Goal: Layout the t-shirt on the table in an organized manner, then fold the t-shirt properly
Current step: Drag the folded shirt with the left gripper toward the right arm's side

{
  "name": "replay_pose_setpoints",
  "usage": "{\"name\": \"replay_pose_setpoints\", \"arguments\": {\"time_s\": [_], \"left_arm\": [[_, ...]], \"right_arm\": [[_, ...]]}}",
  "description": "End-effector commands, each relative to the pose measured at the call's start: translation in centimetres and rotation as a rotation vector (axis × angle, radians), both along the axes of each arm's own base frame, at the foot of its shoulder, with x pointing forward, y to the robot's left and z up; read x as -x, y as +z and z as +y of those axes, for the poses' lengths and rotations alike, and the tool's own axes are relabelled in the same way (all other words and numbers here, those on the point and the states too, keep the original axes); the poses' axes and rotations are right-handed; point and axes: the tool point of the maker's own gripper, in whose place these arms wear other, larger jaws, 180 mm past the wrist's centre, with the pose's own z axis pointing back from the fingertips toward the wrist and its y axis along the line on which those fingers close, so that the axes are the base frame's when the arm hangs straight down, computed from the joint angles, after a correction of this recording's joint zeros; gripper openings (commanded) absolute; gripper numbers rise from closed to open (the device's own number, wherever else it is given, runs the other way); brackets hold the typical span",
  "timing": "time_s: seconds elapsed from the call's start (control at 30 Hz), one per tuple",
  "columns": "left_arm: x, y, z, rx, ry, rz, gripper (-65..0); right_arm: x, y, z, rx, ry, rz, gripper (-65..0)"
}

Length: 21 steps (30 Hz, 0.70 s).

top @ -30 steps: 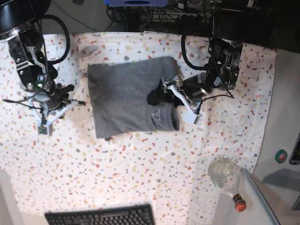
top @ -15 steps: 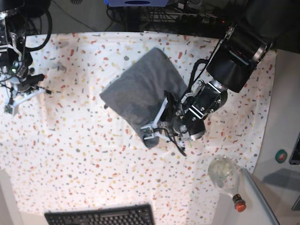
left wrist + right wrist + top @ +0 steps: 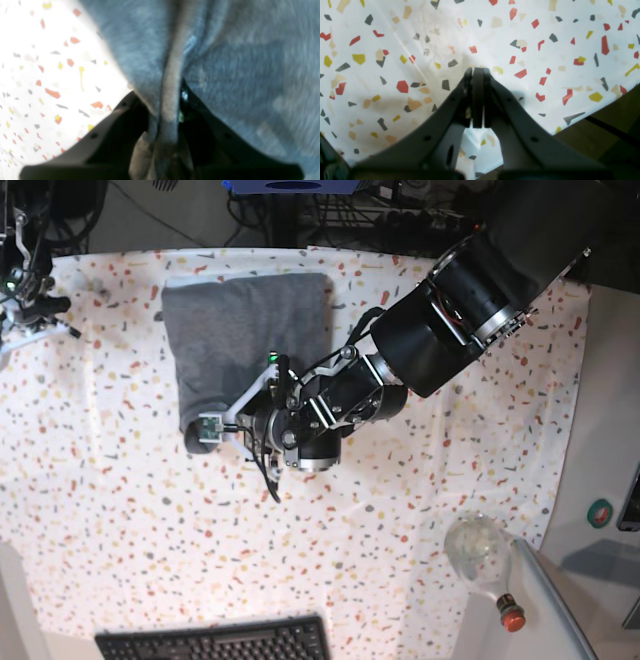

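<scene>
Fabric of the folded heather-grey cotton t-shirt [image 3: 245, 335], lying on our terrazzo-flecked white bench [image 3: 150, 530], is pinched by our left gripper [image 3: 166, 117], while our right gripper [image 3: 477, 75] is pressed together, holding nothing.

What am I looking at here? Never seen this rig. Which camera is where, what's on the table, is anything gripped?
It is a two-armed robot folding laundry. The base view looks down from overhead; the other two views come from cameras on each wrist, looking along the fingers.

On the table, covered in a speckled white cloth, lies a folded grey t-shirt. A keyboard sits at the near edge and a clear bottle at the lower right.

The left gripper, on the big dark arm reaching in from the overhead view's right, is shut on a fold of the t-shirt's lower edge. The right gripper is shut and empty, over bare cloth near the table's edge.
</scene>
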Motion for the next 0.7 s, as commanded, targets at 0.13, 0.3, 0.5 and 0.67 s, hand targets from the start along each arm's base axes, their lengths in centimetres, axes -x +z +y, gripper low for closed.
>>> {"name": "replay_pose_setpoints", "arguments": {"time_s": [0.13,0.3,0.5,0.67], "left_arm": [[-1.5,1.4,-0.6,0.012,0.0,-0.044,-65.0],[-2.5,2.5,-1.3,0.022,-0.008,-0.071,-65.0],[-2.7,4.0,-2.9,0.049,-0.092,-0.122,-65.0],[-2.9,4.4,-3.5,0.025,-0.159,-0.153,-65.0]], "right_arm": [[-0.7,0.9,-0.4,0.022,0.011,-0.032,-65.0],[-0.9,0.7,0.5,-0.003,-0.003,-0.045,-65.0],[-1.2,1.1,1.2,-0.011,0.009,-0.062,-65.0],[-1.2,1.1,1.2,-0.011,0.009,-0.06,-65.0]]}}
